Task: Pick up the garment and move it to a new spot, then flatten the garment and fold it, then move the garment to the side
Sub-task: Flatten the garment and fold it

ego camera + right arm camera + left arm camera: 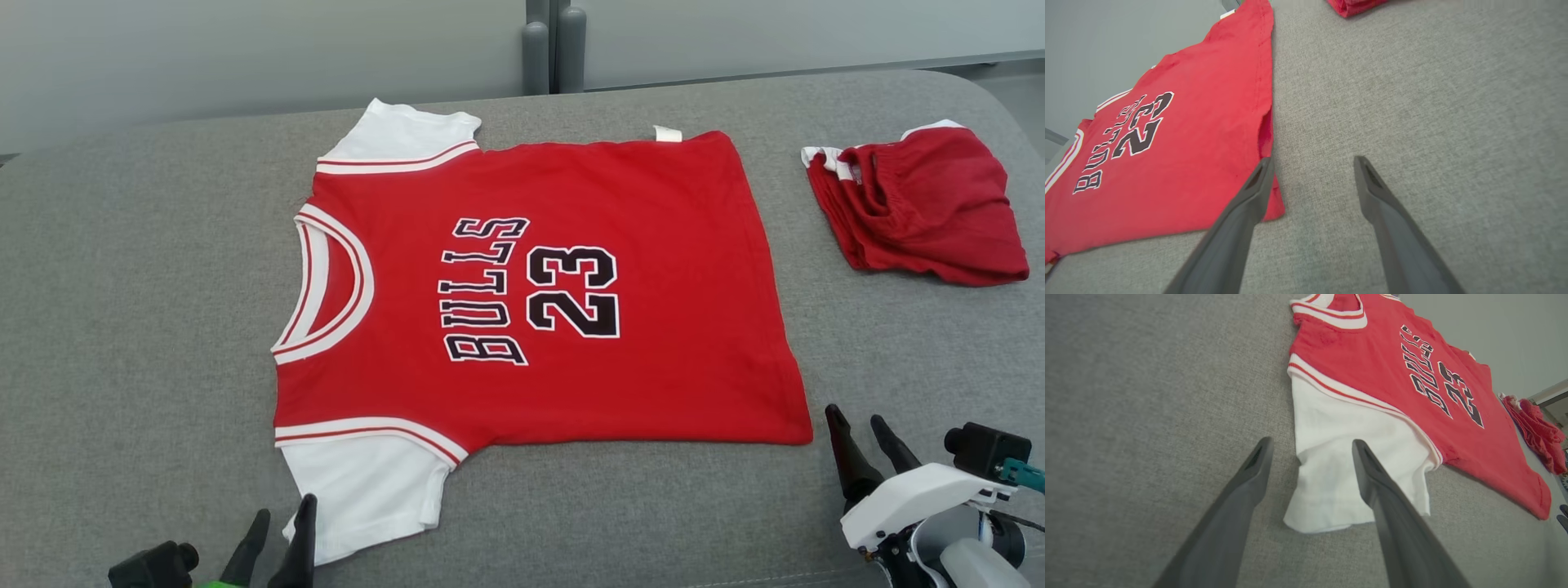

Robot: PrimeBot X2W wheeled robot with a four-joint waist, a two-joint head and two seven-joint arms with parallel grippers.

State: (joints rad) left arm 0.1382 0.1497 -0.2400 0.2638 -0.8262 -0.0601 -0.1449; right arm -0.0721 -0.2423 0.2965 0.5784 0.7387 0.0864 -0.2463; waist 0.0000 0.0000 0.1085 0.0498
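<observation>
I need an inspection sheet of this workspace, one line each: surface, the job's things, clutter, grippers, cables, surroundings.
Surface: grey fabric surface, no stains seen.
Job's things: red jersey lies flat, print up, collar toward the robot's left, both sleeves spread; not yet folded.
Clutter: red cloth bundle at the far right, apart from the jersey.
Grippers: left gripper open, straddling the edge of the near white sleeve; right gripper open, at the near hem corner; both hold nothing.
Cables: nothing seen.
Surroundings: pale wall behind, with two grey posts.
</observation>
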